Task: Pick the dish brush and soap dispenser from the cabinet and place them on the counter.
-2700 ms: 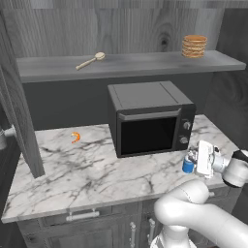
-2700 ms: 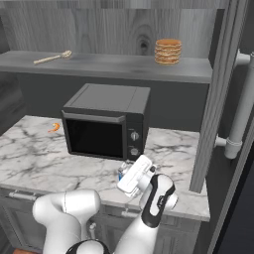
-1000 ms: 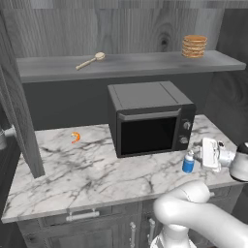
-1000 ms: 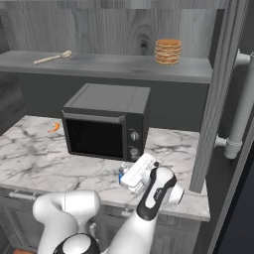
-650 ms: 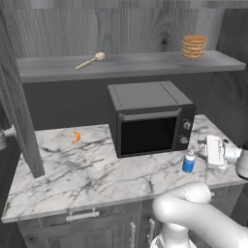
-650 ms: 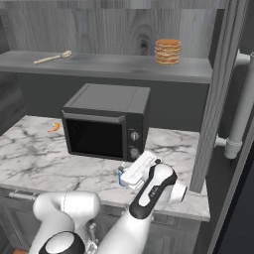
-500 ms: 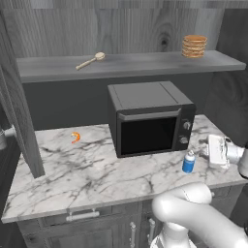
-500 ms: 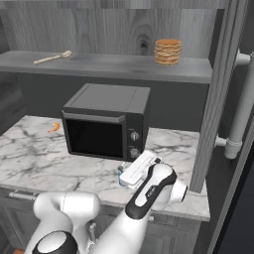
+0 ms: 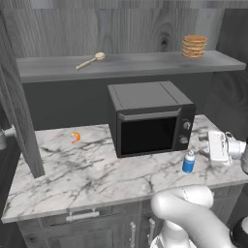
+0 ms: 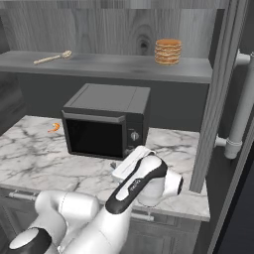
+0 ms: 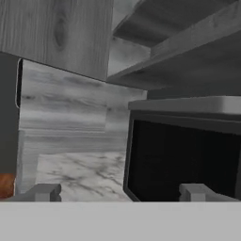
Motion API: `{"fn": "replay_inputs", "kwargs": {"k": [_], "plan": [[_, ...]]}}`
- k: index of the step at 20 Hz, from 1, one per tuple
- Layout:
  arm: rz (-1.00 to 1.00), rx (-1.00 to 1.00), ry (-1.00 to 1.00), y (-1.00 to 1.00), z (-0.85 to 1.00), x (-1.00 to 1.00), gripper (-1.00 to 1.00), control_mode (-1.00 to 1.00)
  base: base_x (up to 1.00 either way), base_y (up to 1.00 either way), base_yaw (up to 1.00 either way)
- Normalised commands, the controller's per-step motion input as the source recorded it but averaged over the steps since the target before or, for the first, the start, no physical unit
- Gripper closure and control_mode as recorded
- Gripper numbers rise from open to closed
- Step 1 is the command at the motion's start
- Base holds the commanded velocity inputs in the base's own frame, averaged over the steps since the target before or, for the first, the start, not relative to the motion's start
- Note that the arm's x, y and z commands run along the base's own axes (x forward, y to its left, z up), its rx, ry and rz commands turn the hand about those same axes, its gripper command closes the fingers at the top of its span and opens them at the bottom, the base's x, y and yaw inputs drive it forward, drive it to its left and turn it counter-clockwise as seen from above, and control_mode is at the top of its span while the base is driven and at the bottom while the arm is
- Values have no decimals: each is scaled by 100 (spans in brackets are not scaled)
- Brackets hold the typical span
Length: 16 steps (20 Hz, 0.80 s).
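Left base view: the cabinet [image 9: 19, 121] is seen with its door edge at the far left, and the dish brush [image 9: 90, 61] lies on the grey inner shelf, well left of a stack of tan discs [image 9: 194, 46]. On the counter [image 9: 72, 169] a small orange item [image 9: 75, 137] sits at the left, near the back, and a black microwave [image 9: 150, 117] stands in the middle. Just right of the microwave's near corner, the soap dispenser [image 9: 188, 162] stands upright on the marble — free of any grasp. Beside it, further right, the gripper [image 9: 206, 145] is held level above the counter, turned leftward toward the microwave; its jaws are spread wide and nothing is held between them.
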Motion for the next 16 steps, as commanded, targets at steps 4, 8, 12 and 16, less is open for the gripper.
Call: {"fn": "replay_inputs", "kwargs": {"k": [4, 8, 12, 16], "plan": [[-2, -11, 0, 38, 39, -21, -100, -100, 0, 0, 0], [-3, -10, 0, 31, 49, -28, -100, -100, 0, 0, 0], [-4, -11, 0, 29, 49, -35, -100, -100, 0, 0, 0], [-5, -13, 0, 28, 45, -37, -100, -100, 0, 0, 0]]}}
